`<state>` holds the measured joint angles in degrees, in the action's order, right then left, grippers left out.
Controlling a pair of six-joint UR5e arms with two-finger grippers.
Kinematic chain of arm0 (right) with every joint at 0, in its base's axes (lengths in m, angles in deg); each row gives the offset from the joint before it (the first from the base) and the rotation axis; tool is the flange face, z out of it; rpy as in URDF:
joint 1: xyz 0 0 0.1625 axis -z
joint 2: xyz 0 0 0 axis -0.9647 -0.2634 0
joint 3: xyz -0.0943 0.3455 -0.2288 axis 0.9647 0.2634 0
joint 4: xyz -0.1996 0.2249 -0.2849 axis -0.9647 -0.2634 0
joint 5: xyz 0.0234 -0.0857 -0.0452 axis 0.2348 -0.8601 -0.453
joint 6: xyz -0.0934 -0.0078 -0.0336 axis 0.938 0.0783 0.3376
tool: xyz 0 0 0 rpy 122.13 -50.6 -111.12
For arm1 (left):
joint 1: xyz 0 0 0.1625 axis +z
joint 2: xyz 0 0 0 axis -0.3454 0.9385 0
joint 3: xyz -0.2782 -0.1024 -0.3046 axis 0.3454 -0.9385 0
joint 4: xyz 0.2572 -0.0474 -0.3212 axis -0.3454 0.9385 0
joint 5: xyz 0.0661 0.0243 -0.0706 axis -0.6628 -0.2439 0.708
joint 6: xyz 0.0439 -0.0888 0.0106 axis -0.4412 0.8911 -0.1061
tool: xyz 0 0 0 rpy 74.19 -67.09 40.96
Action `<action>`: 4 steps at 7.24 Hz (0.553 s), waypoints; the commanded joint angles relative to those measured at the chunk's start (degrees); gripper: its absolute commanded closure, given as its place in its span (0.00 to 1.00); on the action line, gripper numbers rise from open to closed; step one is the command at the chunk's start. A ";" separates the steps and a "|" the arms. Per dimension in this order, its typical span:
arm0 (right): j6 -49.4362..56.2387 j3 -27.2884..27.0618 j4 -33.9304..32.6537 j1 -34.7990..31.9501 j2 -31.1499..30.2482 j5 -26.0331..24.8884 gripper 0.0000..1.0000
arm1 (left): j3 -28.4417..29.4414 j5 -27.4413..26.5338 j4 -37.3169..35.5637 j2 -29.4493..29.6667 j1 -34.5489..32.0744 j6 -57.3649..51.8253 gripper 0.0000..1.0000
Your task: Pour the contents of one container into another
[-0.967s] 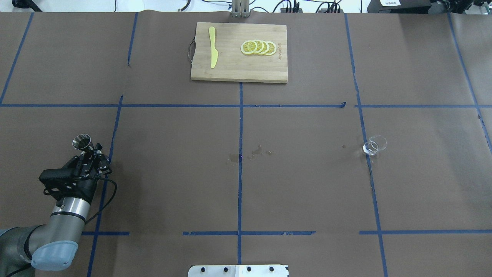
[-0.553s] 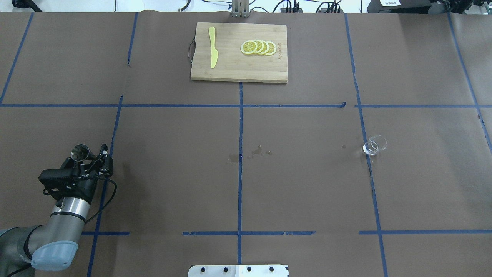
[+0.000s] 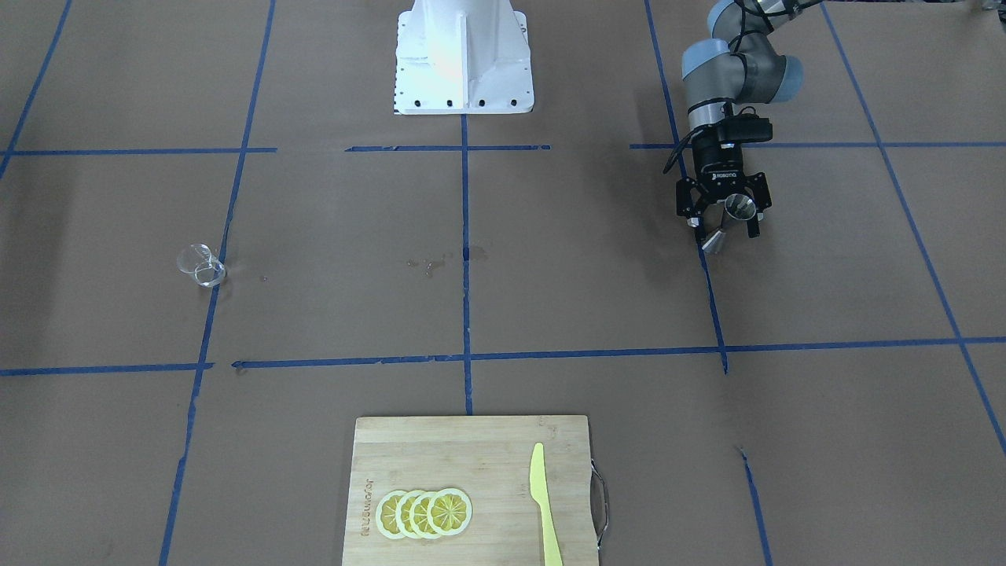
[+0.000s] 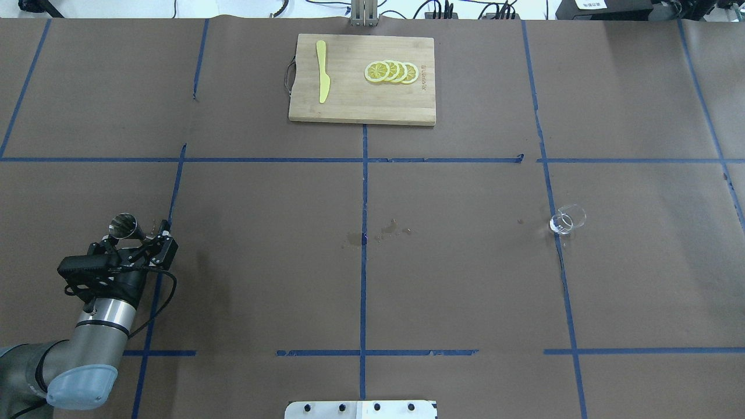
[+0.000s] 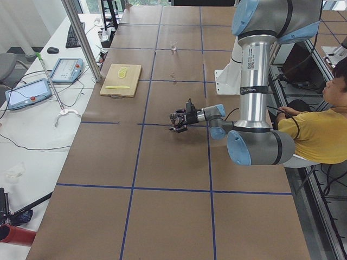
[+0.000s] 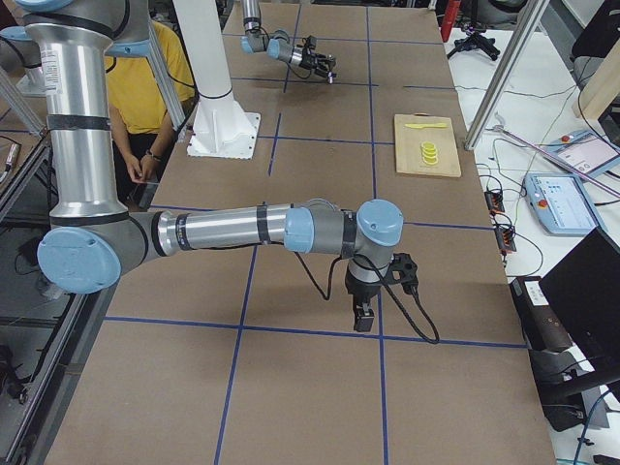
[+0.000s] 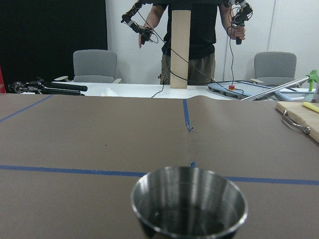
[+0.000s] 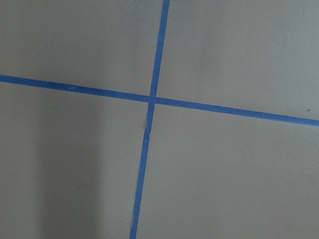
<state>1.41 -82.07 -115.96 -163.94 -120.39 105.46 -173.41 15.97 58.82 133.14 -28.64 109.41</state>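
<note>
Brown paper [image 4: 262, 262] crossed by blue tape covers the table. Reading the overhead view as a clock with 12 away from the robot, the jigger [image 4: 123, 223] is out at 8 o'clock and the cup [image 4: 567, 221] stands alone at 3 o'clock, so the 2 are well apart. A board [image 4: 361, 105] at 12 o'clock carries lemon slices [image 4: 391, 71] and a yellow knife [image 4: 322, 70], and a few damp spots [image 4: 390, 228] mark the centre. The change is at the left gripper [image 4: 137, 234]. 1 second ago it held the jigger pinched between narrow fingers. Now its jaws are spread wide on either side, and the jigger looks to be standing upright on the paper between them, a little nearer the robot than before. The cup has not moved. That reads as a set-down, with the jigger released and no longer carried. The left wrist view looks straight into its steel mouth [image 7: 189, 206]; the inside is dark, and I cannot tell whether it holds liquid. With the vessels this far apart, no pouring is under way. The right gripper [image 6: 363, 315] hangs over bare paper at about 5 o'clock, and I cannot tell whether it is open or closed.
</note>
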 commanded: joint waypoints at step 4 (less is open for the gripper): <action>0.00 -0.06 0.00 0.00 0.01 0.00 0.00 | -2.33 -4.74 4.79 -1.66 -0.26 -0.62 0.00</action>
<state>1.41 -82.13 -115.96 -163.94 -120.38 105.46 -175.08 12.42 62.47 132.28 -28.78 109.02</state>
